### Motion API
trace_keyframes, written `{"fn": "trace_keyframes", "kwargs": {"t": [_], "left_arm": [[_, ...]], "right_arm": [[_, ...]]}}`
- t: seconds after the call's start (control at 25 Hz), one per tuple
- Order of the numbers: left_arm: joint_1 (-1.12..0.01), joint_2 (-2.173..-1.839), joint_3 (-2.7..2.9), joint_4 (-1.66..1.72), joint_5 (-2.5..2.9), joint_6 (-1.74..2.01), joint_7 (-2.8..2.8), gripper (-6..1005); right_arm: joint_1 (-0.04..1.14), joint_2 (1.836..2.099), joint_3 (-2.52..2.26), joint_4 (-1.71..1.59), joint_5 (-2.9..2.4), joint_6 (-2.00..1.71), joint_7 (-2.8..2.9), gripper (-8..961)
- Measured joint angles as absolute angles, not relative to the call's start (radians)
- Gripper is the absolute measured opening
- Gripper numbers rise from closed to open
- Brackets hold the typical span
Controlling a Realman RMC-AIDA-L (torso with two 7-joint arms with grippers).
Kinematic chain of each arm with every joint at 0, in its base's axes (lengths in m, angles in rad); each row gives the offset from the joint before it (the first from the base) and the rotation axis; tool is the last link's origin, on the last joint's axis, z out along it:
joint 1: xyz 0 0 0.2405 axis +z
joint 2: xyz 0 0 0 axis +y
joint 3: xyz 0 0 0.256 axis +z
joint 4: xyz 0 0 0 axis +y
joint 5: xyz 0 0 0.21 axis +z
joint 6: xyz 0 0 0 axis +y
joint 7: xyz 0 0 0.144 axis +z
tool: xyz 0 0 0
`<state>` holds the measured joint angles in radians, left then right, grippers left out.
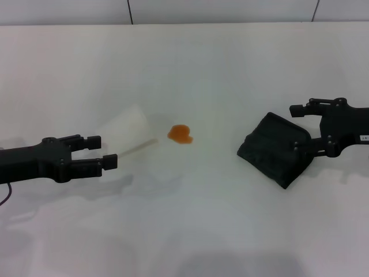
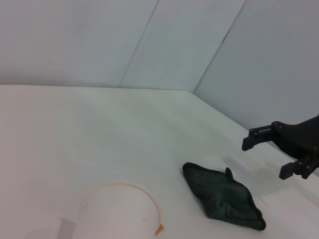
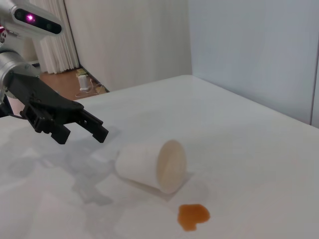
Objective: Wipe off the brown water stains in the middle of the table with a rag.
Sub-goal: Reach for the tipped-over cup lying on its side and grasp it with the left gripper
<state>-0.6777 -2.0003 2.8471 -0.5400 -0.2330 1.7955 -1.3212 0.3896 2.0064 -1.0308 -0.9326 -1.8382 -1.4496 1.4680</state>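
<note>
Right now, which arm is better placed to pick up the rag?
Right. Its tool is open at the rag's edge. The left tool hangs open by the tipped cup, across the stain.

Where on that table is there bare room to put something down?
The table is bare along its near edge and behind the cup. The middle band is crowded: left gripper, cup, brown water stains, rag, right gripper.

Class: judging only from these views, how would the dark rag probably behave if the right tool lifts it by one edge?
The rag lies rumpled and folded on the table, so it would probably droop. It looks light. The open right tool is at its edge, so a pinch may lift only one layer.
</note>
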Motion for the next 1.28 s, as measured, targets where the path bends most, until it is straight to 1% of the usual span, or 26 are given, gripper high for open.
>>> {"fn": "trace_keyframes", "kwargs": {"t": [1.04,1.28], "left_arm": [[-0.680,-2.002,2.847,-0.540,-0.235,1.801,-1.327,870],[-0.722,-1.987,2.847,-0.621,-0.217,1.865,-1.438,868]], "right_arm": [[0.388,2.006,-1.036,-0.933,-1.841,-1.439,1.468,857],[0.388,2.006,-1.034,-0.933,-1.841,-1.439,1.468,857]]}}
